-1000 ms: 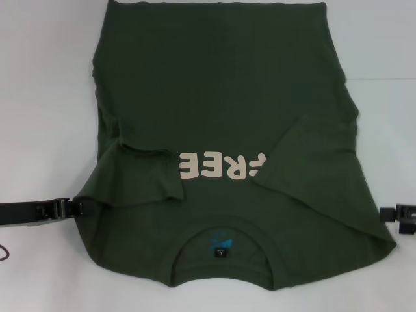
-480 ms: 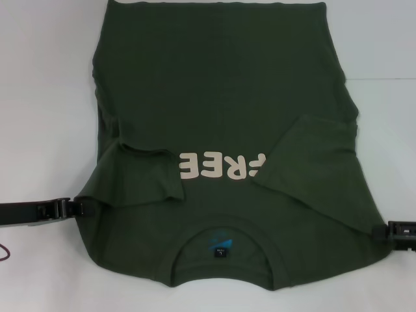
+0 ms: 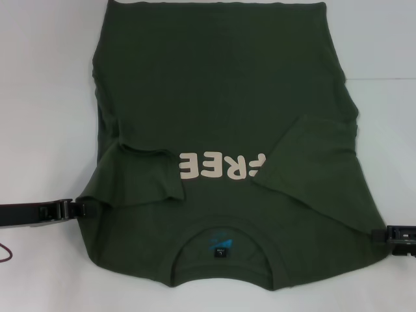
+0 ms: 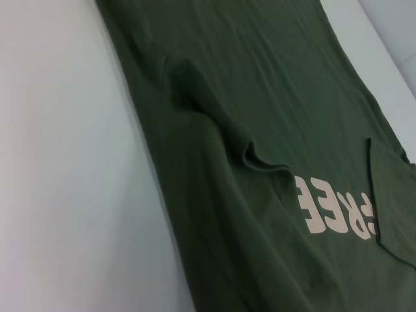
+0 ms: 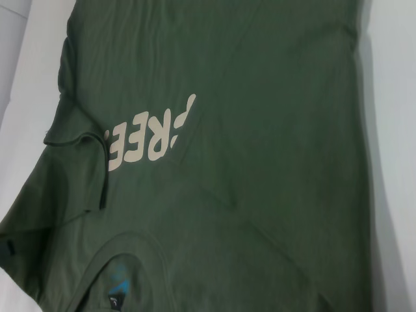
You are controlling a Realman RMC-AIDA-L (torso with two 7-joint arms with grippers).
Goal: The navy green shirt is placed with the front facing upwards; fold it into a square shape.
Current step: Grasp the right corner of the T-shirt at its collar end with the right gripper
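While hands flank it, shirt lies flat.

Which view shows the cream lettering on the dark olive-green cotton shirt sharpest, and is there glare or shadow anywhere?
Head view: cream lettering crisp, partly covered by folded sleeves; no glare on the dark olive-green cotton shirt. Left wrist view: lettering softer. Right wrist view: soft shadow on the white table beside the shirt's edge.

White tabletop, plain and matte, visible along both sides of the work area and at the far edge in the head view. A thin dark red cable loops onto its surface at the near left edge. In the left wrist view the tabletop's far border shows as a pale raised strip, beyond which lies a light grey area.
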